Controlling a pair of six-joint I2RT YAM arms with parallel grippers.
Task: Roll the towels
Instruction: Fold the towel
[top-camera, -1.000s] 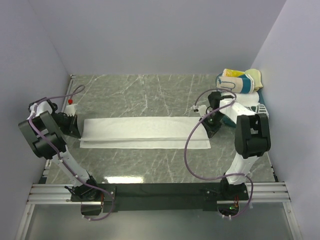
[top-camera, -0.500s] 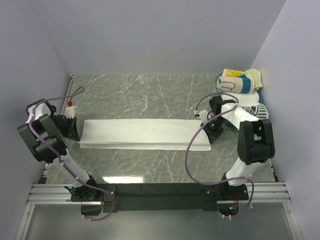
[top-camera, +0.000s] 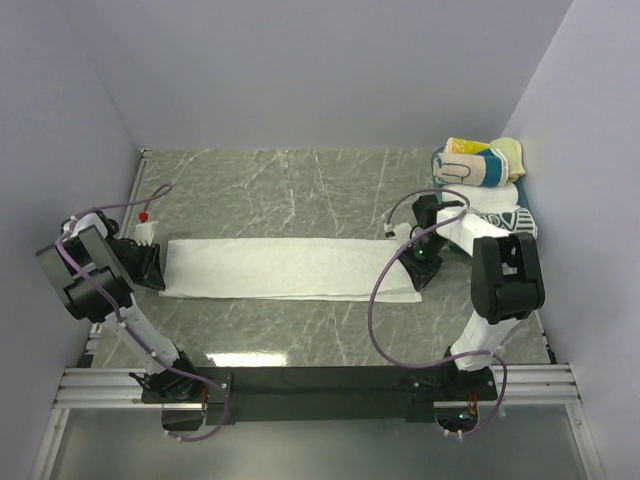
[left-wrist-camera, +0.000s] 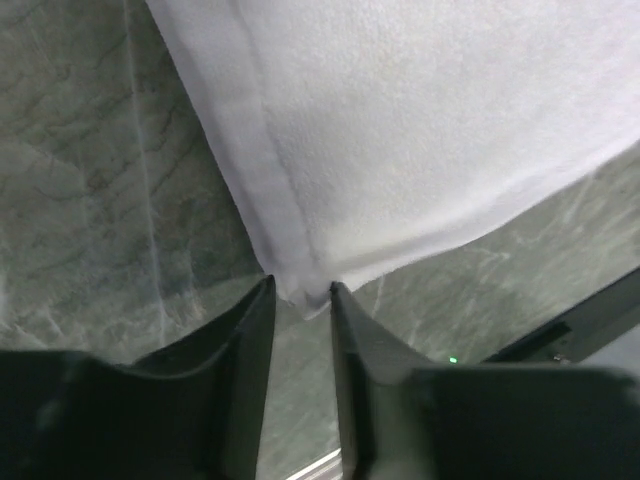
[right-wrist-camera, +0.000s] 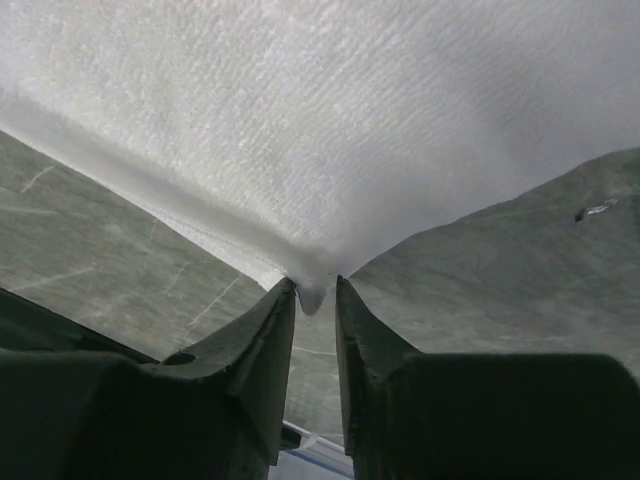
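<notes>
The large white towel (top-camera: 285, 268) lies flat as a long strip across the middle of the marble table (top-camera: 300, 190). My left gripper (top-camera: 157, 277) is letting go of its near left corner; in the left wrist view the corner (left-wrist-camera: 300, 290) sits between the fingertips of the gripper (left-wrist-camera: 302, 292). My right gripper (top-camera: 418, 280) is letting go of the near right corner, which also shows in the right wrist view (right-wrist-camera: 313, 290). A yellow-teal-white striped rolled towel (top-camera: 478, 162) and a white rolled one with dark print (top-camera: 505, 215) lie at the back right.
Grey walls close in the table on the left, back and right. The rolled towels sit right behind my right arm. The black rail (top-camera: 320, 380) with both arm bases runs along the near edge.
Both grippers have moved toward the near edge with the towel's corners in them. The offset double layer seen earlier now lies as one even strip.
</notes>
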